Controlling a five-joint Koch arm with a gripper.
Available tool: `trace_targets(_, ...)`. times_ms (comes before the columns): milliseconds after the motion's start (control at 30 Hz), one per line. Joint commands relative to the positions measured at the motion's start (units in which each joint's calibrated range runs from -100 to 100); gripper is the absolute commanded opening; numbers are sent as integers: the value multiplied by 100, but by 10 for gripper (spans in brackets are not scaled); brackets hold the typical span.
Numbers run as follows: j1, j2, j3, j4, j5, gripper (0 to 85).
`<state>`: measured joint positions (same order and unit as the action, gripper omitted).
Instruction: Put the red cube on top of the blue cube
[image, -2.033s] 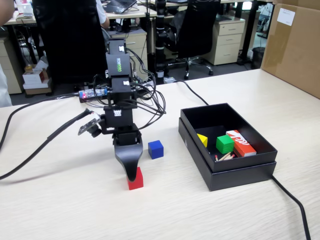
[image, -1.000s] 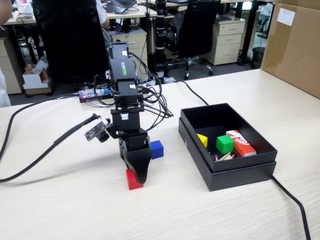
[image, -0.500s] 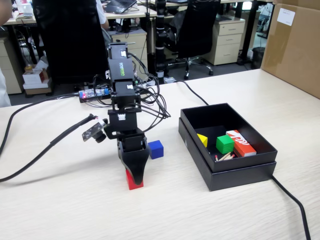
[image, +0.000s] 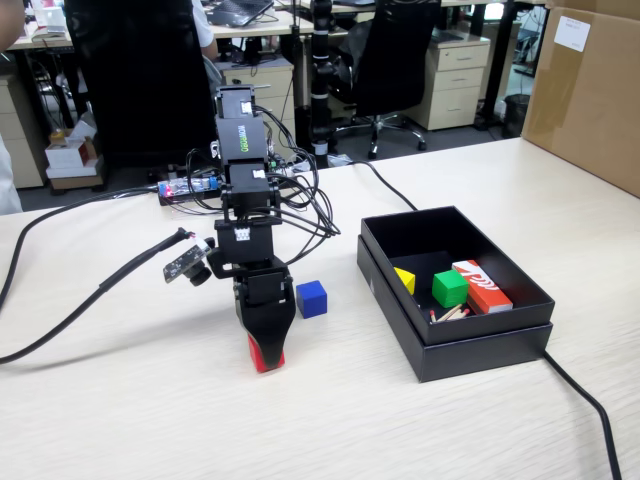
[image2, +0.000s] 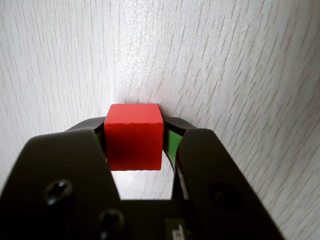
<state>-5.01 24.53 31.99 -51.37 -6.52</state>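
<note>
- Step in hand, as we judge it: the grasp. In the wrist view the end effector (image2: 134, 142) has both jaws pressed against opposite faces of the red cube (image2: 134, 136), so we log it as clamped on the cube.
- In the fixed view the red cube (image: 263, 354) sits at the tabletop (image: 150, 420); whether it has left the surface, we cannot tell.
- Blue cube (image: 311, 298) stands near, free, to the right in that view.
- Next move calls for a lift, a short carry over the blue cube, and square alignment before release.
- Surface: pale wood-grain. Room: office, chairs behind, black box (image: 480, 350) at right.
</note>
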Motion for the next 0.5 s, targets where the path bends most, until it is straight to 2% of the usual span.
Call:
trace_targets(0, -24, -84, 273, 140, 5, 174)
trace_targets(33, -24, -84, 264, 131, 15, 156)
trace_targets(133, -44, -129, 309, 140, 107, 19)
trace_targets(467, -78, -2011, -153, 96, 391, 9)
